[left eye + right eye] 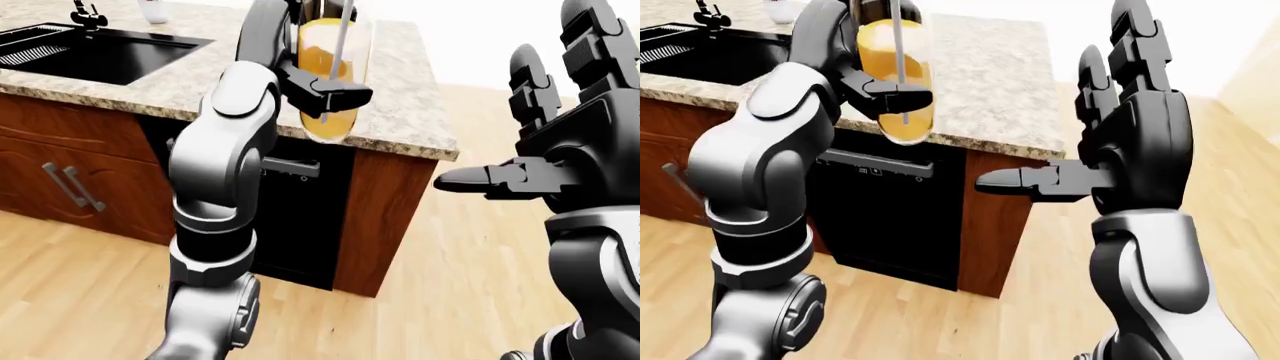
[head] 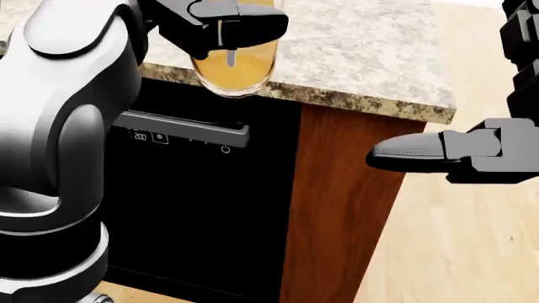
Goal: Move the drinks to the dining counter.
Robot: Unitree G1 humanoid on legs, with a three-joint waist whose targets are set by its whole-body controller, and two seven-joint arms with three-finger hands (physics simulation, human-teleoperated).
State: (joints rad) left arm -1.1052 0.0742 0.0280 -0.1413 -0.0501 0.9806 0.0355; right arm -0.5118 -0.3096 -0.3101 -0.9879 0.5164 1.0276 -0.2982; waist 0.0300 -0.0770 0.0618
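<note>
Fingers of your left hand (image 1: 325, 94) wrap the middle of the glass of orange juice (image 1: 896, 79), lifted off the counter. Glass is slippery, heavy, breakable; keep it upright. Your right hand (image 1: 1135, 127) is spread wide, empty.

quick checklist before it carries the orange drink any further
1. Grip on the glass of orange drink: left hand has its fingers closed round the glass. Ok.
2. Glass upright: it stands near vertical with the straw inside, and no spill shows. Ok.
3. Right hand free: fingers spread, holding nothing. Ok.
4. Glass clear of the granite counter: it hangs off the surface, near the edge above the black dishwasher. Ok.
5. Floor path: the wooden floor to the right of the counter end shows no obstacle. Ok.
6. Dining counter in sight: cannot tell.
</note>
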